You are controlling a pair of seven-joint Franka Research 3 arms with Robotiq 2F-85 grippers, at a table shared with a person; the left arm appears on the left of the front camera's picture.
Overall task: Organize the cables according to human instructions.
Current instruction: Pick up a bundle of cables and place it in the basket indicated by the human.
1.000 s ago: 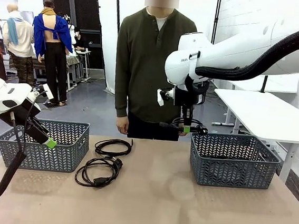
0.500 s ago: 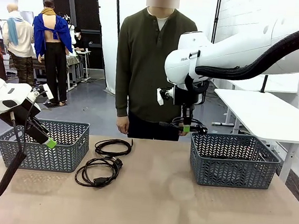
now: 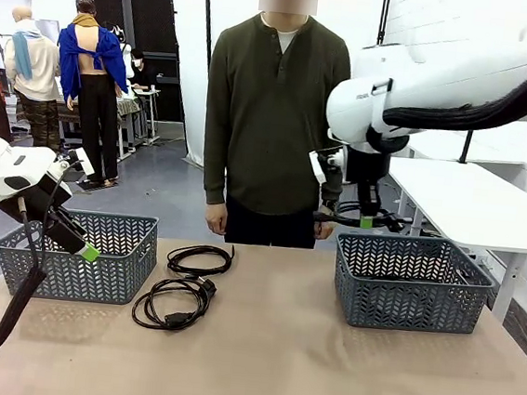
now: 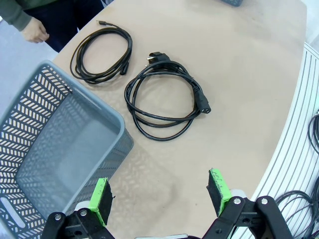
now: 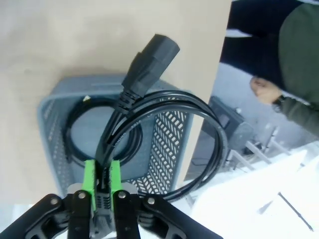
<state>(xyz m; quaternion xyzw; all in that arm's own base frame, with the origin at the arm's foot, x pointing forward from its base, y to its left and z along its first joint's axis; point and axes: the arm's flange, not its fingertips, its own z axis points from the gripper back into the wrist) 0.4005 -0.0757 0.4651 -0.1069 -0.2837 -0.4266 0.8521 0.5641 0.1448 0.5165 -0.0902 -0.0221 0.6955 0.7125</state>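
Nearest me, the left gripper point(image 4: 159, 195) hangs with its green-padded jaws spread wide and empty, just beside the left basket point(image 3: 76, 256), a grey plastic tub with herringbone slots. Past it, on the matte tan table point(image 3: 303, 369), lie 2 of the cables. The near cable point(image 4: 164, 107) is a loose coil with chunky plugs, and the far cable point(image 3: 200, 259) is a thinner, tidier loop. Both lie apart from either basket, so I judge them not yet sorted. Farther over, the right gripper point(image 5: 102, 172) is clamped on a 3rd cable point(image 5: 152, 59). It pinches several strands at once, so the smooth rubbery loop and blocky connector dangle above the right basket point(image 3: 412, 286), likely for a drop. A 4th cable point(image 5: 68, 129) lies coiled inside it. Beyond, the human point(image 3: 271, 114) stands with arms down.
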